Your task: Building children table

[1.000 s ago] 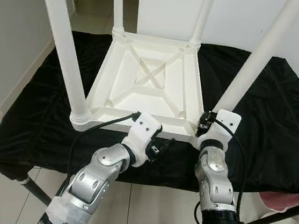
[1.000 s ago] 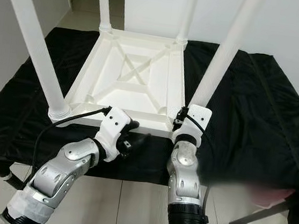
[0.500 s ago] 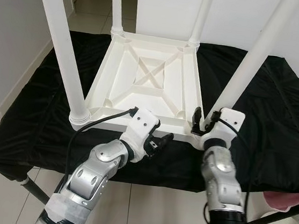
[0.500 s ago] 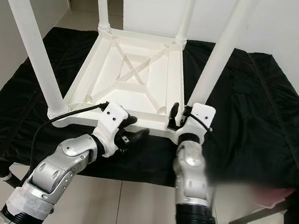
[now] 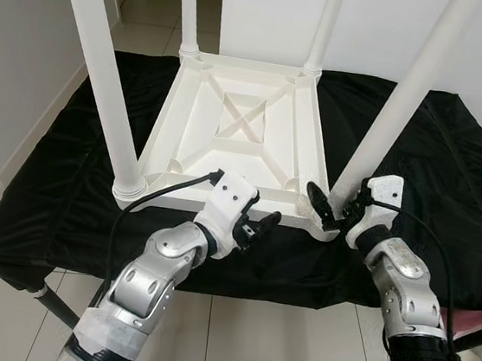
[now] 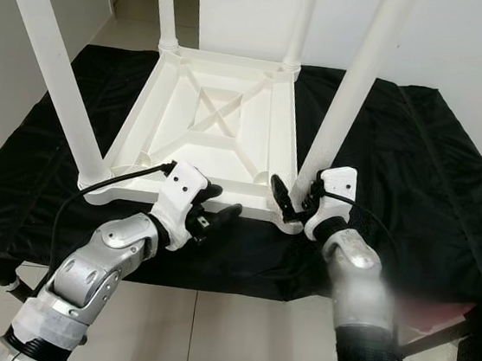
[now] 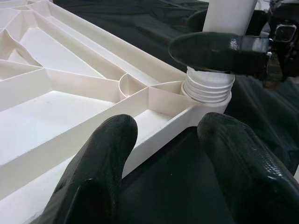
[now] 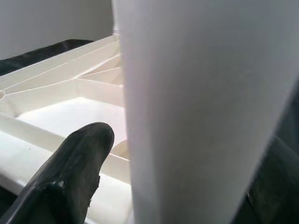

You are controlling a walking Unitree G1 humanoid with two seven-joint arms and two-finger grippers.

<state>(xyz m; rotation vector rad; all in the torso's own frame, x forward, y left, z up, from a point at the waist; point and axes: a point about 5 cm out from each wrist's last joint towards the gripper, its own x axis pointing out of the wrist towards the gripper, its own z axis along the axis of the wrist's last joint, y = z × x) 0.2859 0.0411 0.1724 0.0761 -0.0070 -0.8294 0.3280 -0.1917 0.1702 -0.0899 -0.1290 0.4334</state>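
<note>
A white children's table (image 5: 187,153) lies upside down on a black cloth, its four legs pointing up. My right gripper (image 5: 335,210) reaches in from the right and is open around the base of the near right leg (image 5: 397,111). One black finger (image 5: 317,201) crosses the leg just above its threaded collar (image 7: 208,88). In the right wrist view the leg (image 8: 196,102) stands between the fingers (image 8: 70,177). My left gripper (image 5: 257,226) is open at the tabletop's front rim (image 7: 159,105). One finger hovers over the rim and the other over the cloth.
The black cloth (image 5: 460,171) covers a work table with a metal leg (image 5: 57,303) below. Pale tiled floor (image 5: 248,347) lies in front. A pink and white object (image 5: 468,328) sits low at the right. White walls (image 5: 12,50) close the left side and back.
My right arm has swung from in front of the near right leg round to its right side, the gripper turning about the leg's base. The left gripper has barely moved.
</note>
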